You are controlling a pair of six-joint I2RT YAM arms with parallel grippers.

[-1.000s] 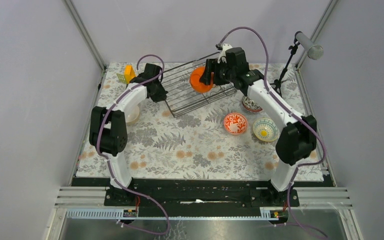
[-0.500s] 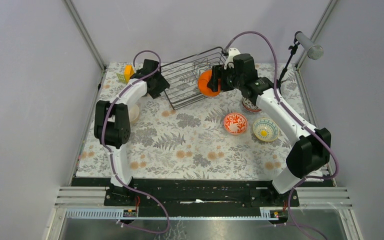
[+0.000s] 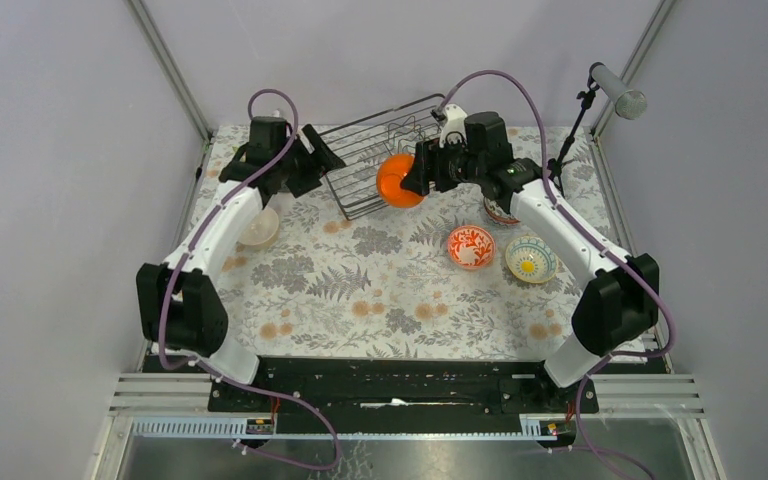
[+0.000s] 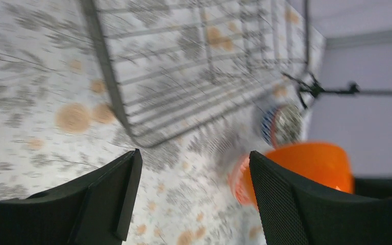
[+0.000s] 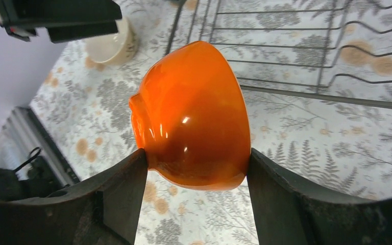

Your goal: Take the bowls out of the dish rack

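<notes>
Near edge: both arm bases are sitting on a black mounting rail [image 3: 400, 385], with a ribbed metal ledge [image 3: 160, 392] running out to either side. Beyond it, the tabletop [image 3: 380, 300] is carrying a pale cloth [image 3: 310, 280] printed with grey ferns and orange blossoms, lying flat.

Right of centre, a white bowl with red pattern [image 3: 471, 246] and a cream bowl with a yellow centre [image 3: 531, 258] are resting upright just beside each other. A dark speckled bowl [image 3: 500, 211] is showing just behind them, partly hidden by the right arm [image 3: 560, 225]. On the left, a beige bowl [image 3: 258, 228] is sitting upright beside the left arm [image 3: 215, 230].

Further out, the right gripper [image 5: 196, 168] is clamping the orange bowl [image 5: 194, 112] across its wall. The bowl is tipped on its side and hanging above the cloth, at the near right edge of the dish rack [image 3: 370, 160] and outside its wires. The left gripper [image 4: 193, 158] is hovering at the rack's left corner, fingers spread wide with nothing between them; its view is motion-blurred.

The rack is occupying the far middle of the tabletop; I cannot tell whether it is lying flat.

Far right corner: a microphone [image 3: 618, 90] is perching on a thin black stand [image 3: 567, 145]. Plain pale lilac-grey walls [image 3: 60, 200] are closing in on three sides, with metal frame posts [image 3: 168, 65] rising at the far corners
</notes>
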